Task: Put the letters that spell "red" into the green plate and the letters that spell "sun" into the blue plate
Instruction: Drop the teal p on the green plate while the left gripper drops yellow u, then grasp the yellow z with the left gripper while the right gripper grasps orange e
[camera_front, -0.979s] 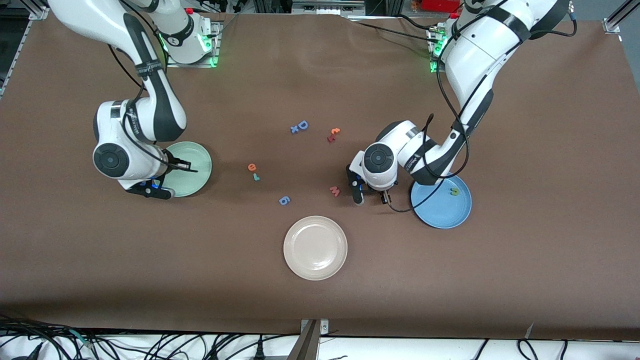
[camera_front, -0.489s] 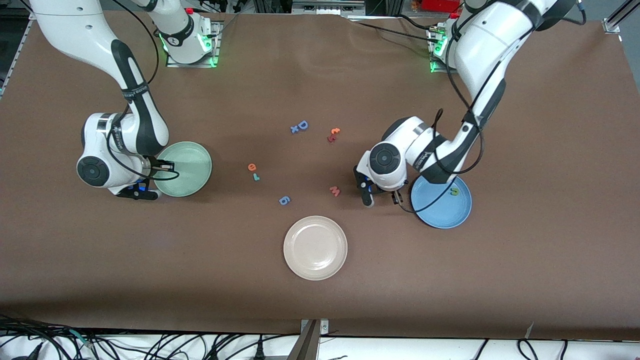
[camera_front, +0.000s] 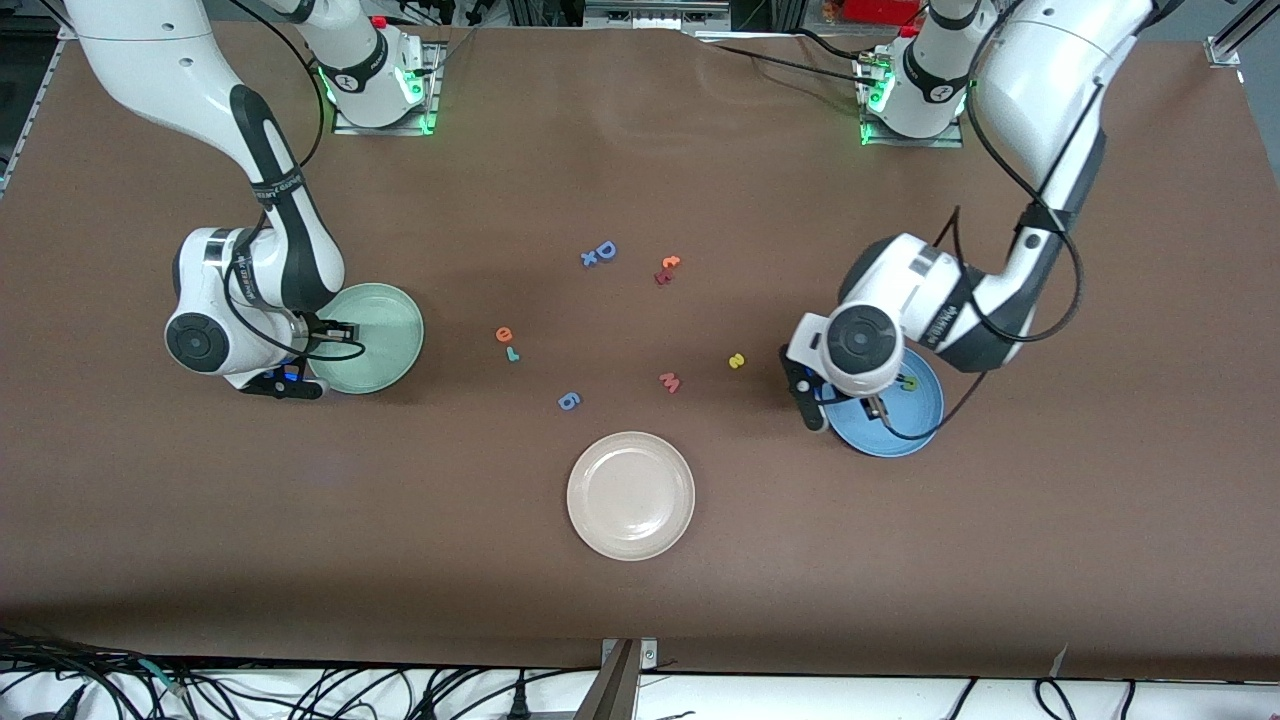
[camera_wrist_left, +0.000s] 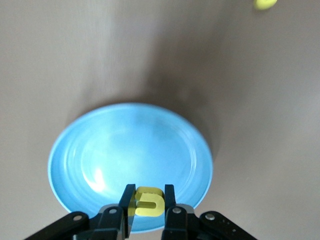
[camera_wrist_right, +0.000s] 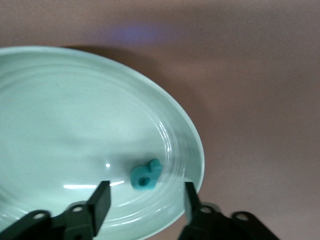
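Plates, three: green plate (camera_front: 385, 345), blue plate (camera_front: 925, 415), cream plate (camera_front: 630, 495). Foam letters, twelve in all: three blue (D (camera_front: 605, 250), x (camera_front: 589, 259), g (camera_front: 568, 401)), two teal (d (camera_wrist_right: 146, 176), r (camera_front: 512, 353)), two yellow (s (camera_front: 736, 361), u (camera_wrist_left: 148, 201)), two orange (e (camera_front: 504, 334), orange piece (camera_front: 672, 262)), one red piece (camera_front: 661, 277), one pink w (camera_front: 670, 381), one olive n (camera_front: 908, 383). Arms, two: right arm (camera_front: 290, 230), left arm (camera_front: 1040, 90).

Front view: high, facing both bases, whole table (camera_front: 900, 560). Wrist views: close, looking down; left shares blue plate (camera_wrist_left: 100, 150), right green plate (camera_wrist_right: 60, 115).
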